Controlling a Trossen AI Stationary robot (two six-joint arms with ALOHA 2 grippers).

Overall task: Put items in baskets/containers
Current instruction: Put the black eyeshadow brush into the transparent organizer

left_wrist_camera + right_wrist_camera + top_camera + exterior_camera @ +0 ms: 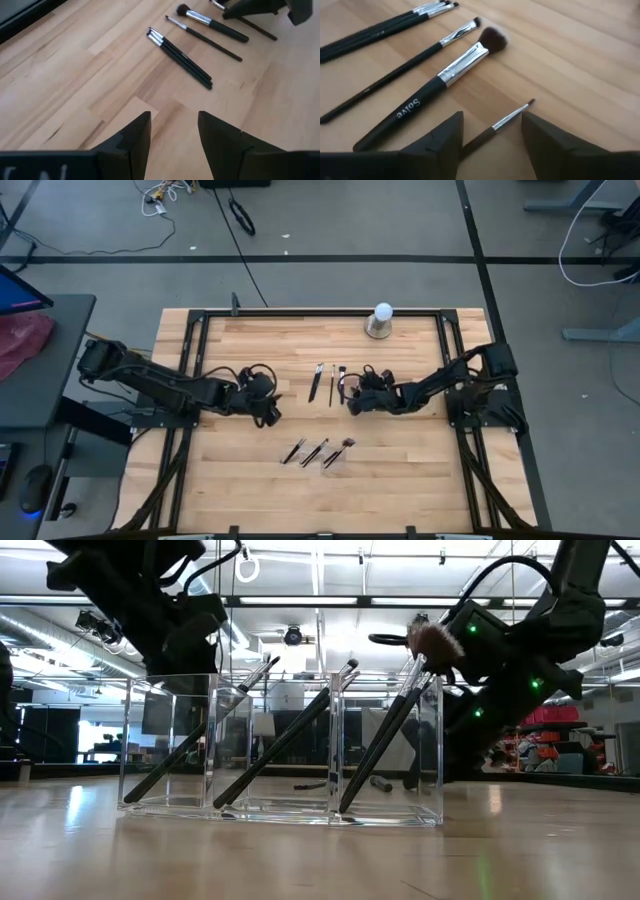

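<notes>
Thin brush lengthwise between right gripper fingers (open), bristles outward

A robotics lab or workshop. Butcher-block table bolted into a black metal frame, standing on grey floor marked with dark tape lines. Loose cables trailing across that floor; a monitor corner and a mouse on a side desk. Beyond the table, exposed ceiling ducts, strip lights and red storage bins.
</notes>
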